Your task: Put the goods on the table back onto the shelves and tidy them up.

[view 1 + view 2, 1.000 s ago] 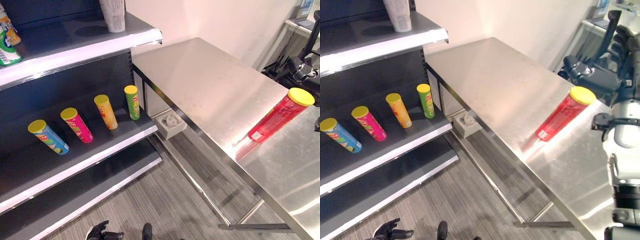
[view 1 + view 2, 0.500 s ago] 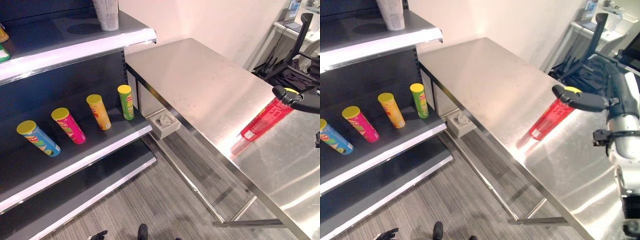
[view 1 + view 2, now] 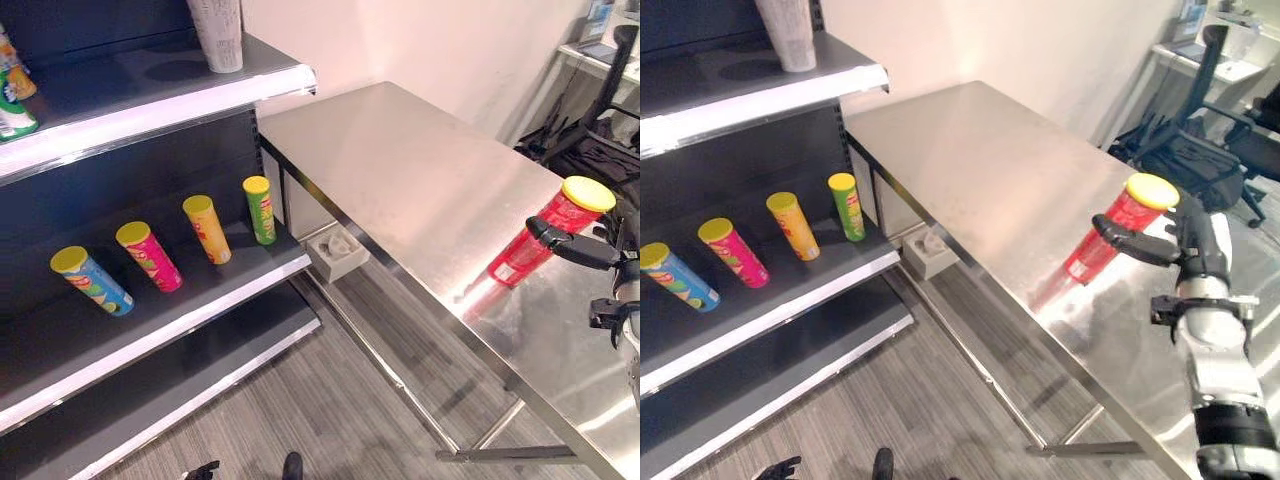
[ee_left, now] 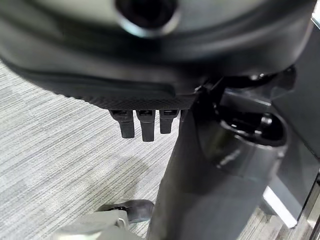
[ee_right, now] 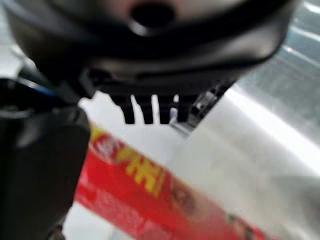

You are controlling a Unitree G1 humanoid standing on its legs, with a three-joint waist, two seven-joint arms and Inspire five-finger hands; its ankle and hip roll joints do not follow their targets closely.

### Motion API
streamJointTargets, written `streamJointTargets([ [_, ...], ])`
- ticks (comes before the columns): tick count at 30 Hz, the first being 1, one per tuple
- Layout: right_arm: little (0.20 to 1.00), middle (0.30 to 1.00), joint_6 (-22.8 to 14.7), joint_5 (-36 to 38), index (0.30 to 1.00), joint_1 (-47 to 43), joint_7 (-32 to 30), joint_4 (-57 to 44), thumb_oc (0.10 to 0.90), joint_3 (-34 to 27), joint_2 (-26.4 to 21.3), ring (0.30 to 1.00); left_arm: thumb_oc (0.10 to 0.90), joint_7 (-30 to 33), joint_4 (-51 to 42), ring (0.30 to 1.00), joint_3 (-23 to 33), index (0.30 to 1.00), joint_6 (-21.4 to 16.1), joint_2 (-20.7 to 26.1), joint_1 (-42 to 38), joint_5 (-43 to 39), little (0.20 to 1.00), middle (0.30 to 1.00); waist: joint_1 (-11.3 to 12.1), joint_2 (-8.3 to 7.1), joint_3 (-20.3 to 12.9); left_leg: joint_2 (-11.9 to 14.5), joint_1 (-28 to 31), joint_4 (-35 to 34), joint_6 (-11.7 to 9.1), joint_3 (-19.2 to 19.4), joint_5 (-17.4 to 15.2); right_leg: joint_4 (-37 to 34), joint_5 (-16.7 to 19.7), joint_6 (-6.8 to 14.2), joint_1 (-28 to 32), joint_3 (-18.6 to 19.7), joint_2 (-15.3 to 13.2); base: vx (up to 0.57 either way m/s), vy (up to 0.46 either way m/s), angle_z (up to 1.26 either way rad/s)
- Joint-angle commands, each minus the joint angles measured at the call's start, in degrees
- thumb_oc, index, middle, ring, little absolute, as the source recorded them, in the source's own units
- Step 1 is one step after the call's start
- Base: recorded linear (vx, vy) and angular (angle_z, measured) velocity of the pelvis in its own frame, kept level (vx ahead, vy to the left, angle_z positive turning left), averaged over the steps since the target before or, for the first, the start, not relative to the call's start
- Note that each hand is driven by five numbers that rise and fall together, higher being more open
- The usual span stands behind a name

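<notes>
- The right hand (image 3: 1188, 240) is at the red can (image 3: 1118, 228), the only item left on the steel table (image 3: 970, 160); the can stands upright with its yellow lid just above the hand's thumb; the thumb reaches across the near side of the can and the fingers sit on its far side, so the hand is open around the can, with no firm squeeze that I can see; the right wrist view shows the red can (image 5: 165, 195) lying close beneath the straight fingers (image 5: 145, 112).
- Well away from that hand, across the table and down on the middle shelf (image 3: 190, 300), four cans already stand in a loose row: a green can (image 3: 261, 209), an orange can (image 3: 208, 228), a pink can (image 3: 148, 255) and a blue can (image 3: 91, 279); they all stand upright, so by my reading they are shelved.
- On the top shelf (image 3: 160, 95) stands a grey tube (image 3: 220, 32), and a green bottle (image 3: 12, 100) shows at its far end.
- The left hand (image 4: 142, 122) hangs low over the floor with its fingers straight and nothing in it.
- Judgement: most of the job looks done; what is left is closing on the red can and carrying it to the shelf beside the green can.
</notes>
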Motion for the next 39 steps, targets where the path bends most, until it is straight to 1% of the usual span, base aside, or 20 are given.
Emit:
streamJointTargets([
  [1,0.900,0.900,-4.0,-0.3,0.900,-7.2,-4.8,-1.9,0.800,-1.6,-6.5,0.900,0.800,0.9,0.4,0.900,-1.3,0.900,-0.7,2.3,-1.8,1.0,0.900,0.900,2.5,-1.60,-2.7,6.6,3.3,0.2,-6.1,-0.5,-7.7,0.8,1.9,4.7,-3.4,-0.4,-3.8,0.02,0.003,0.07],
  [7,0.900,0.900,-3.5,-0.3,0.900,-10.6,-4.8,0.0,0.800,1.6,-6.7,0.900,0.800,0.9,0.2,0.900,-2.0,0.900,-0.6,2.3,-1.8,0.8,0.900,0.900,3.1,-1.98,-2.7,6.6,3.3,0.2,-6.1,-0.8,-7.8,0.8,1.9,4.7,-3.3,-0.8,-3.9,0.00,0.000,0.03],
  [8,0.540,0.540,-3.4,-0.4,0.540,-11.0,-4.7,0.2,0.560,2.0,-6.7,0.540,0.800,1.0,0.2,0.900,-2.0,0.900,-0.6,2.4,-1.9,0.7,0.900,0.900,3.2,-2.04,-2.6,6.6,3.3,0.2,-6.1,-0.9,-7.8,0.8,1.9,4.7,-3.2,-0.9,-3.9,0.00,0.000,0.00],
  [9,0.300,0.300,-3.4,-0.3,0.300,-11.3,-4.7,0.3,0.400,2.3,-6.9,0.300,0.800,1.1,0.2,0.900,-2.0,0.900,-0.6,2.4,-1.9,0.6,0.900,0.900,3.2,-2.07,-2.6,6.6,3.3,0.2,-6.1,-0.9,-7.8,0.8,1.9,4.7,-3.2,-0.8,-3.9,0.00,0.000,0.00],
  [15,0.300,0.300,-3.2,-0.3,0.300,-11.4,-4.3,0.2,0.400,2.7,-7.1,0.300,0.800,1.1,0.0,0.900,-2.1,0.900,-0.6,2.4,-1.8,0.6,0.900,0.900,3.2,-2.29,-2.5,6.6,3.4,0.2,-6.1,-0.9,-7.8,0.8,1.8,4.7,-3.1,-1.0,-3.9,0.00,0.000,0.00],
  [20,0.300,0.300,-4.1,0.4,0.300,-11.0,-5.6,-1.6,0.400,0.6,-6.8,0.300,0.800,1.4,-0.3,0.900,-1.9,0.900,-0.5,2.6,-2.3,0.5,0.900,0.900,3.0,-2.22,-2.7,6.6,3.5,0.2,-6.2,-0.9,-8.0,0.8,1.6,4.6,-2.9,-1.2,-3.9,0.00,-0.006,0.00],
  [23,0.300,0.300,-5.2,-0.7,0.300,-10.2,-7.5,-6.7,0.400,-1.9,-5.5,0.300,0.800,1.8,-0.7,0.900,-0.9,0.900,-0.4,2.7,-2.4,0.5,0.900,0.900,3.0,-1.88,-2.9,6.8,3.9,0.2,-6.3,-1.1,-8.2,0.8,1.2,4.5,-2.4,-1.2,-3.7,0.00,-0.037,0.03],
  [24,0.300,0.300,-5.1,-0.8,0.300,-9.9,-7.5,-7.0,0.400,-2.1,-5.3,0.300,0.800,1.8,-0.7,0.900,-1.0,0.900,-0.4,2.7,-2.4,0.5,0.900,0.900,3.0,-1.93,-2.9,6.8,3.9,0.2,-6.3,-1.1,-8.2,0.8,1.2,4.4,-2.4,-1.2,-3.7,0.00,-0.078,0.08],
  [25,0.300,0.300,-7.4,-3.1,0.300,-8.7,-10.2,-15.0,0.400,-5.7,-2.6,0.300,0.800,2.3,-0.9,0.900,0.1,0.900,-0.3,2.4,-2.0,1.0,0.900,0.900,3.2,-1.24,-3.2,7.1,4.0,0.2,-6.4,-1.6,-8.1,0.8,0.5,4.1,-2.1,-1.3,-3.3,-0.03,-0.121,0.19],
  [26,0.300,0.300,-8.6,-5.0,0.300,-8.2,-11.4,-20.5,0.400,-7.3,-1.0,0.300,0.800,2.6,-1.0,0.900,0.6,0.900,-0.4,2.2,-1.7,1.3,0.900,0.900,3.7,-1.03,-3.2,7.5,3.9,0.2,-6.7,-2.4,-7.7,0.9,0.0,3.7,-1.9,-1.6,-2.8,-0.07,-0.174,0.40],
  [27,0.300,0.300,-9.2,-5.9,0.300,-8.5,-12.1,-23.2,0.400,-7.8,-0.3,0.300,0.800,2.7,-1.1,0.900,0.9,0.900,-0.4,2.1,-1.4,1.3,0.900,0.900,4.2,-0.90,-3.2,7.8,3.5,0.2,-7.2,-3.1,-7.2,0.9,-0.4,3.3,-1.9,-1.9,-2.3,-0.18,-0.227,0.42],
  [28,0.300,0.300,-10.1,-6.5,0.300,-9.3,-12.7,-26.0,0.400,-7.8,0.6,0.300,0.800,2.8,-1.5,0.900,0.9,0.900,-0.6,2.0,-1.0,0.8,0.900,0.900,5.5,-0.86,-2.6,8.6,2.3,0.2,-7.9,-4.7,-5.9,0.8,-1.2,2.4,-1.9,-2.6,-1.2,-0.21,-0.216,0.45],
  [32,0.300,0.300,-10.9,-7.1,0.300,-11.6,-13.7,-28.3,0.400,-6.8,1.1,0.300,0.800,3.0,-2.3,0.900,0.8,0.900,-0.8,2.1,-1.4,-0.6,0.900,0.900,8.0,-0.84,-0.7,9.4,-1.6,0.4,-9.7,-8.4,-3.1,0.8,-2.8,1.3,-2.2,-5.2,0.3,-0.22,-0.141,0.67],
  [33,0.300,0.300,-11.0,-7.5,0.300,-12.3,-14.2,-29.0,0.400,-7.1,0.2,0.300,0.800,3.1,-3.0,0.900,0.6,0.900,-1.0,2.0,-2.2,-1.4,0.900,0.900,8.3,-0.93,0.6,9.3,-4.9,0.8,-10.2,-8.9,-1.2,0.8,-2.6,1.3,-2.8,-7.7,-0.1,-0.29,-0.048,0.59],
  [34,0.300,0.300,-10.9,-7.6,0.300,-12.1,-14.4,-29.3,0.400,-7.4,-0.2,0.300,0.800,3.0,-3.3,0.900,0.4,0.900,-1.1,1.9,-2.7,-1.7,0.900,0.900,8.0,-1.00,1.1,10.0,-5.6,1.2,-10.4,-5.8,-1.2,0.8,-2.7,1.3,-2.8,-9.3,-0.6,-0.33,0.053,1.35],
  [35,0.300,0.300,-10.3,-8.2,0.300,-11.5,-14.9,-30.2,0.400,-8.1,-0.6,0.300,0.800,3.0,-4.0,0.900,0.4,0.900,-1.0,1.8,-3.5,-1.8,0.900,0.900,7.3,-1.04,1.6,12.0,-7.0,3.6,-10.0,1.6,-1.0,0.8,-2.1,1.5,-2.9,-12.3,-1.8,-0.23,0.121,1.48],
  [36,0.300,0.300,-9.9,-8.3,0.300,-11.2,-14.8,-30.4,0.400,-8.1,-0.6,0.300,0.800,2.9,-4.4,0.900,0.5,0.900,-1.0,1.9,-3.7,-1.8,0.900,0.900,7.1,-0.98,1.6,13.1,-6.8,4.5,-10.0,3.5,-1.3,0.9,-1.4,1.7,-3.2,-13.3,-2.4,-0.19,0.154,1.53],
  [37,0.300,0.300,-9.6,-8.4,0.300,-10.8,-14.6,-30.5,0.400,-8.1,-0.3,0.300,0.800,3.0,-4.2,0.900,0.6,0.900,-0.9,1.8,-3.8,-1.6,0.900,0.900,7.2,-0.84,1.4,13.8,-6.1,5.1,-10.1,3.9,-1.9,1.0,-0.8,1.8,-3.4,-13.9,-3.0,-0.13,0.206,0.83],
  [38,0.300,0.300,-9.4,-8.7,0.300,-10.4,-14.4,-31.0,0.400,-8.2,0.3,0.300,0.800,3.1,-3.8,0.900,0.9,0.900,-0.9,1.9,-4.0,-1.5,0.900,0.900,6.7,-0.69,1.2,15.1,-4.6,7.1,-10.5,3.2,-3.8,1.3,0.2,2.2,-3.5,-15.1,-4.5,-0.10,0.238,0.58],
  [39,0.300,0.300,-9.3,-8.4,0.300,-10.1,-14.1,-31.1,0.400,-8.3,0.5,0.300,0.800,3.2,-3.6,0.900,1.0,0.900,-1.0,1.9,-4.0,-1.5,0.900,0.900,6.1,-0.46,1.0,15.9,-3.6,7.9,-10.7,3.0,-4.7,1.5,0.7,2.6,-3.6,-15.8,-5.5,-0.12,0.286,0.65],
])
